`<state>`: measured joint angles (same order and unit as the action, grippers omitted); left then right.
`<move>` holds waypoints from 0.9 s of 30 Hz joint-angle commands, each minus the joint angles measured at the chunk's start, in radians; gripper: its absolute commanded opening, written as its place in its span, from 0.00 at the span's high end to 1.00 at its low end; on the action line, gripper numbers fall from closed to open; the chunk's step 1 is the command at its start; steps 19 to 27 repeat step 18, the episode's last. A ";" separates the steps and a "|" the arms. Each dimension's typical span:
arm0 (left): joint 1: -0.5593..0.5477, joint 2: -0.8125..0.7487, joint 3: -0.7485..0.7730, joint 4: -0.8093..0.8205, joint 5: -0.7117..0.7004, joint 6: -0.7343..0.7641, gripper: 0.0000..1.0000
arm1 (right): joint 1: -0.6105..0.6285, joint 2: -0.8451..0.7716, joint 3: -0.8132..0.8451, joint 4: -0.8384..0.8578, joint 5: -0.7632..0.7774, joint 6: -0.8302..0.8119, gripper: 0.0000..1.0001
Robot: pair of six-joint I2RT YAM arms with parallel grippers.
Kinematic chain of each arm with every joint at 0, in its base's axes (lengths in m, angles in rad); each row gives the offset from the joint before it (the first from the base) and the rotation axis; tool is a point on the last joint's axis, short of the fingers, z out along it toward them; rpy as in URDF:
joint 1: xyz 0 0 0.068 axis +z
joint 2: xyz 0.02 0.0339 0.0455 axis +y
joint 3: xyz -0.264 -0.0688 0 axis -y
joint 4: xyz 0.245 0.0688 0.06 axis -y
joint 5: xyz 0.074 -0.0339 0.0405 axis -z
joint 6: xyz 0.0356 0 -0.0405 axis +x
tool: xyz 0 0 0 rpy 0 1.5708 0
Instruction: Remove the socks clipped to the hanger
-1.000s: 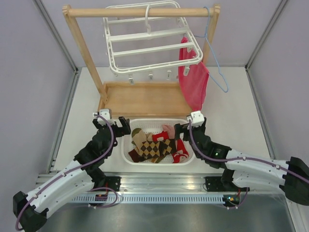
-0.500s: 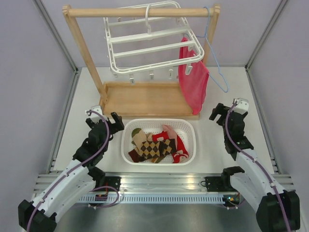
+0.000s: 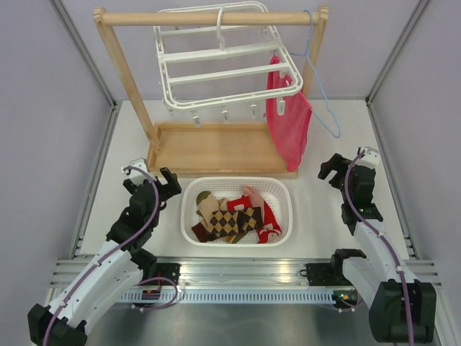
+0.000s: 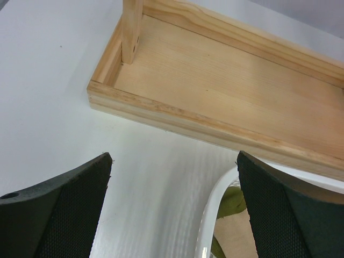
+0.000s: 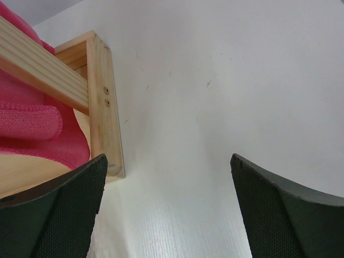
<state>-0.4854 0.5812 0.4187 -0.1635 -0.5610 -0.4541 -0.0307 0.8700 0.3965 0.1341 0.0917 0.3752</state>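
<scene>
Overhead view, whole station: one white table (image 3: 108, 155). At its far side stands one wooden rack (image 3: 216, 148). From the rack's top rail hangs one white hanger (image 3: 223, 72), tilted, with small clips dangling along its near edge. At the right end of the rail hang one pink-red cloth (image 3: 289, 122) and one light-blue wire hanger (image 3: 325, 108).

Near the rack's tray sits one white basket (image 3: 238, 180). The socks (image 3: 232, 216) lie heaped inside it, well apart from the hanger. They overlap, so my count of about six is uncertain.

My two arms flank the basket. The left pincer (image 3: 167, 189) sits just left of it and the right pincer (image 3: 330, 169) is over bare table to the right. Both have their fingers spread wide and grip nothing.

Left wrist view adds what the overhead does not. The left pincer (image 4: 173, 158) frames the tray's near-left corner (image 4: 215, 70), a curve of basket rim (image 4: 212, 215) and an olive sock toe (image 4: 231, 200).

Right wrist view also shows the cloth (image 5: 32, 123) draped against the rack's right end (image 5: 102, 107). The right pincer (image 5: 167, 158) is open over plain table, with neither socks nor basket in that view.
</scene>
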 commanded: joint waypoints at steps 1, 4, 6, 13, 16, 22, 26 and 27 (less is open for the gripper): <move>0.005 -0.007 0.025 -0.002 -0.025 -0.028 0.00 | -0.008 -0.003 -0.012 0.032 -0.027 0.016 0.02; 0.005 -0.003 0.028 -0.005 -0.025 -0.028 0.00 | -0.009 -0.008 -0.013 0.032 -0.027 0.016 0.02; 0.004 0.000 0.028 -0.005 -0.027 -0.028 0.00 | -0.009 -0.011 -0.013 0.032 -0.027 0.016 0.02; 0.004 -0.001 0.026 -0.005 -0.039 -0.028 0.00 | -0.011 -0.022 -0.016 0.032 -0.030 0.014 0.02; 0.005 -0.006 0.023 -0.004 -0.036 -0.028 0.00 | -0.014 -0.020 -0.018 0.032 -0.032 0.018 0.02; 0.005 -0.007 0.023 -0.005 -0.040 -0.028 0.00 | -0.015 -0.020 -0.018 0.032 -0.033 0.018 0.02; 0.005 -0.007 0.023 -0.005 -0.040 -0.028 0.00 | -0.015 -0.020 -0.018 0.032 -0.033 0.018 0.02; 0.005 -0.007 0.023 -0.005 -0.040 -0.028 0.00 | -0.015 -0.020 -0.018 0.032 -0.033 0.018 0.02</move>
